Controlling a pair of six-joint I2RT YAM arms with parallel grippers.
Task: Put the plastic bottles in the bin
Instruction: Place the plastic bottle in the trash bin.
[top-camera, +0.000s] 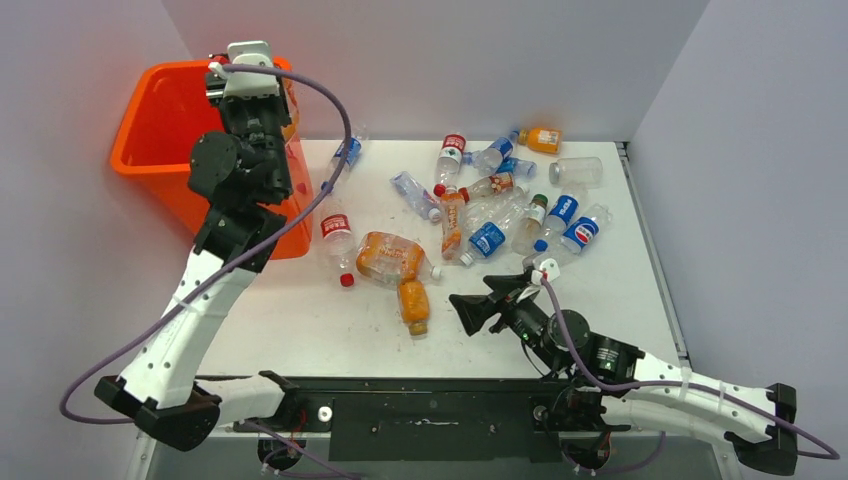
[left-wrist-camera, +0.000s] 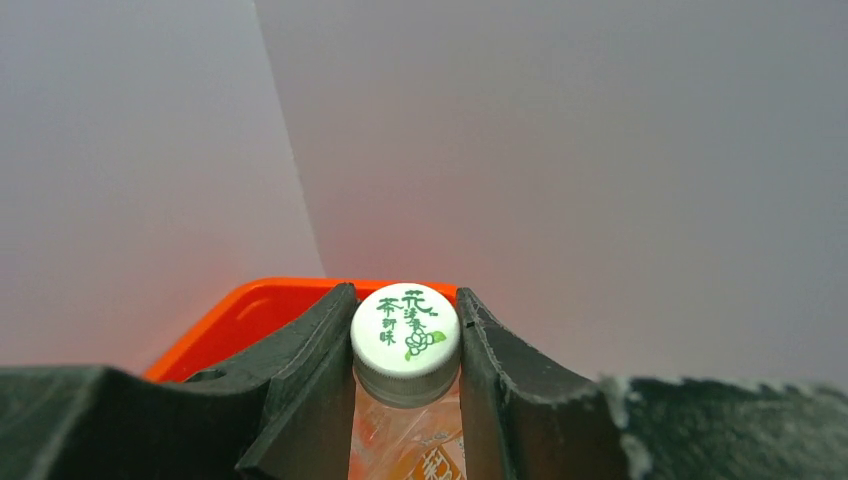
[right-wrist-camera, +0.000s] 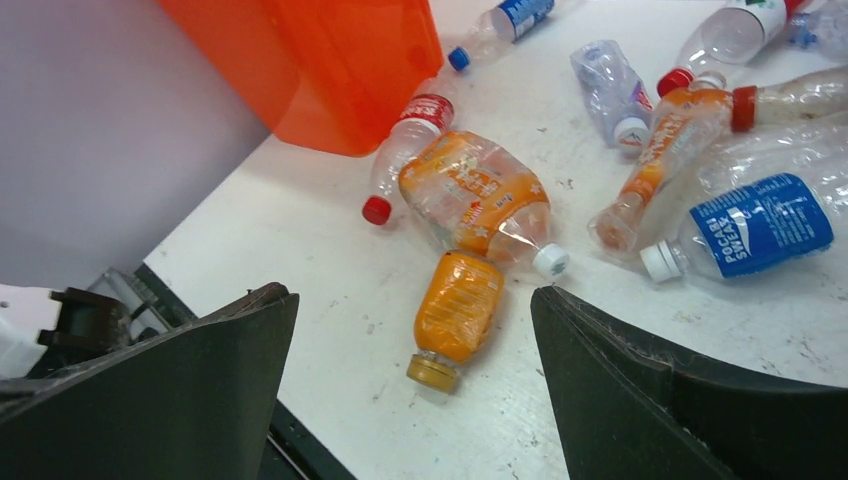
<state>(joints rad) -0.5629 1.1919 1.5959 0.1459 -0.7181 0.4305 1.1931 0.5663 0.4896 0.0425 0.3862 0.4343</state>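
Two grippers, opposite states.

Left gripper (left-wrist-camera: 405, 297): clamped on the neck of a clear held bottle (left-wrist-camera: 408, 440) with an orange label. Its white cap (left-wrist-camera: 405, 332), printed in green, stands between the fingers. Only the left wrist view shows this grip. In the top view the wrist and camera housing cover the fingers, and I cannot pick out what they hold. That view does place the hand above the right side of the bin (top-camera: 150, 120), at the far left of the table (top-camera: 300, 330). The wrist view shows only an orange strip of rim behind the cap.

Right gripper (top-camera: 472, 300): jaws wide apart, nothing between them, well above the near table.

- Its wrist view frames a small orange bottle (right-wrist-camera: 458, 305) lying just beside a crushed orange-labelled bottle (right-wrist-camera: 475, 195).
- A red-capped bottle (right-wrist-camera: 405, 145) lies near the bin wall.
- A blue-labelled bottle (right-wrist-camera: 750, 225) lies to the right.

Loose plastic bottles (top-camera: 510, 195): the full scatter toward the far right shows only in the top view. All of these lie on the table, outside the bin.
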